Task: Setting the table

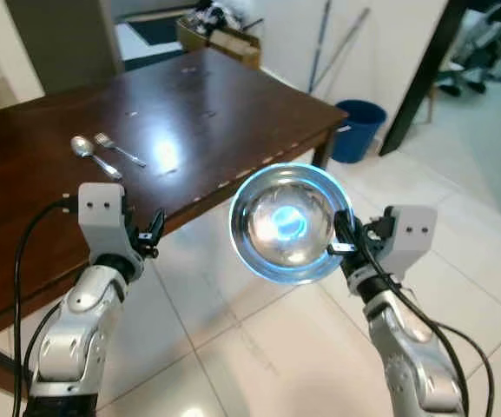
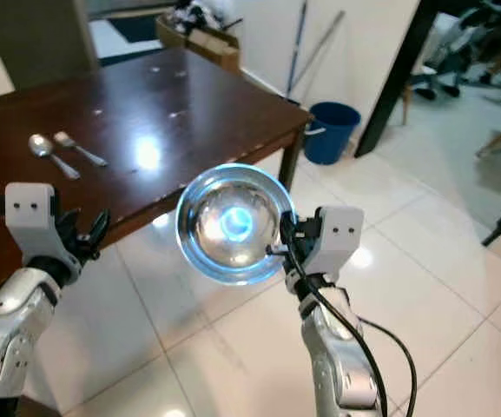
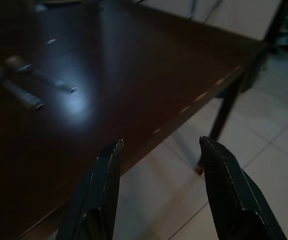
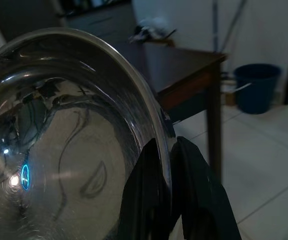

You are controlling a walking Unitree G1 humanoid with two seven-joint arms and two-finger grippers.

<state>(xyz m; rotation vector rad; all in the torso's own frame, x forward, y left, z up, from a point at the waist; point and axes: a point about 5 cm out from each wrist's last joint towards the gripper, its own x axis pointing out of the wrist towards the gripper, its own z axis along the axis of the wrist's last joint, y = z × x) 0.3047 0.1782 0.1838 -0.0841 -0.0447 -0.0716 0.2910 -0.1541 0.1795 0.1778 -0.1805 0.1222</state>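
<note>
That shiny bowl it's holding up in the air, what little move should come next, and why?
Probably carry the steel bowl left and forward over the dark wooden table. The right gripper pinches its rim with jaws shut, but the bowl hangs above floor tiles, off the table's edge. The spoon and fork already lie there; the left gripper is open.

Spoon [image 1: 93, 154] and fork [image 1: 117, 148] lie side by side on the table [image 1: 207, 104], upper left; bucket [image 1: 358, 129] stands beyond its right corner.

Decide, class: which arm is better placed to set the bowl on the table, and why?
The right. Its gripper already pinches the rim of the steel bowl, held over the floor beside the table. The left gripper is open and empty.
</note>
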